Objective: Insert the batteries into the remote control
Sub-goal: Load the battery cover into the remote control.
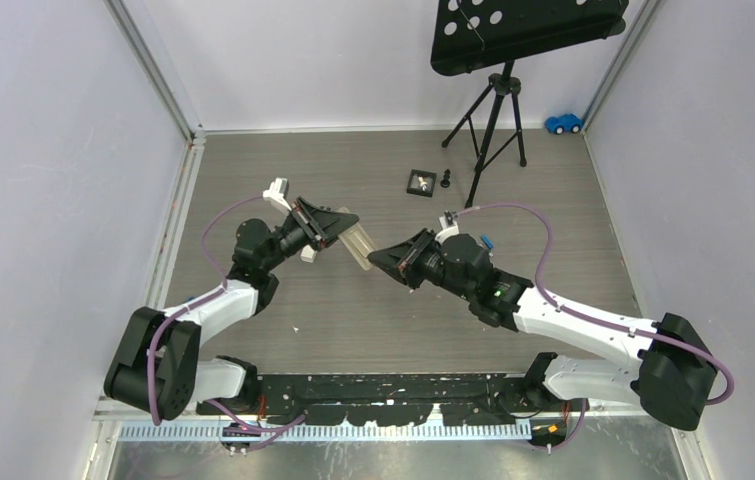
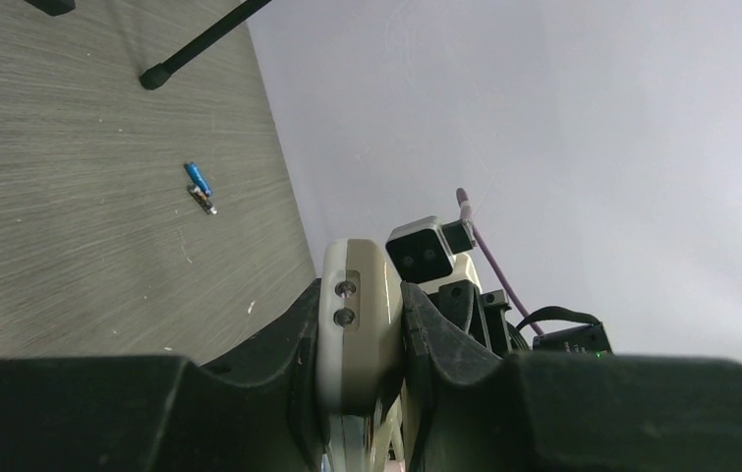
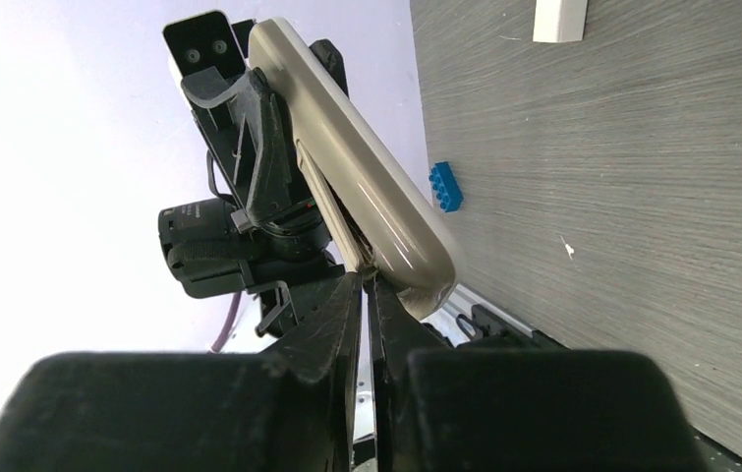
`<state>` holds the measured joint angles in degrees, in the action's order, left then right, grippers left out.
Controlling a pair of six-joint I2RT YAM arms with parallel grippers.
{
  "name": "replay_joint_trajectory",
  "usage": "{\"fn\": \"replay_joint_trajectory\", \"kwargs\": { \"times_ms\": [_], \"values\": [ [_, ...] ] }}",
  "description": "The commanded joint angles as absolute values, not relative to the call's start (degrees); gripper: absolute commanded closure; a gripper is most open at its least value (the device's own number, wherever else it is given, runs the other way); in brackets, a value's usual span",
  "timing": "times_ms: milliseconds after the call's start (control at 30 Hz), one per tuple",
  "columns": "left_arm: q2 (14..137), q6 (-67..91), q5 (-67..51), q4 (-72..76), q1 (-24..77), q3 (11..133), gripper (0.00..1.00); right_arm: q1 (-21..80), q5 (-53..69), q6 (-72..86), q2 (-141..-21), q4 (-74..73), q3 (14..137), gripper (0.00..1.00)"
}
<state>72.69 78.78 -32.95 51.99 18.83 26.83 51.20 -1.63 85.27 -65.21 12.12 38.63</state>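
We see the left fingers [image 2: 435, 339] pinching the beige remote control [image 2: 352, 305] above the worktop [image 1: 353, 330], the right fingers [image 3: 342, 315] almost pressed together at its end, and a blue battery [image 2: 198, 179] lying well apart from it, so loading seems unfinished.

Beige remote [image 1: 361, 245] raised, tilted, above the table [image 1: 353, 170]; blue battery [image 2: 199, 178], perhaps another beside it, lies flat.
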Motion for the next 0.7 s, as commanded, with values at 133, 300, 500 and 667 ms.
{"fn": "replay_joint_trajectory", "kwargs": {
  "times_ms": [133, 300, 500, 667],
  "values": [
    [72.23, 79.92, -34.53, 58.27, 19.34, 27.25, 1.0, 49.97, -3.19, 90.96, -64.36, 16.66, 37.0, 0.86],
    [72.27, 80.03, -35.26, 58.52, 19.29, 27.29, 1.0, 49.56, -1.35, 89.43, -66.41, 18.1, 38.14, 0.85],
    [71.95, 80.81, -36.38, 58.88, 19.34, 27.33, 1.0, 49.05, -0.79, 89.31, -68.69, 17.88, 39.13, 0.87],
    [71.42, 80.77, -36.05, 58.03, 19.34, 27.38, 1.0, 49.0, -0.98, 87.77, -68.32, 11.78, 40.67, 0.89]
  ]
}}
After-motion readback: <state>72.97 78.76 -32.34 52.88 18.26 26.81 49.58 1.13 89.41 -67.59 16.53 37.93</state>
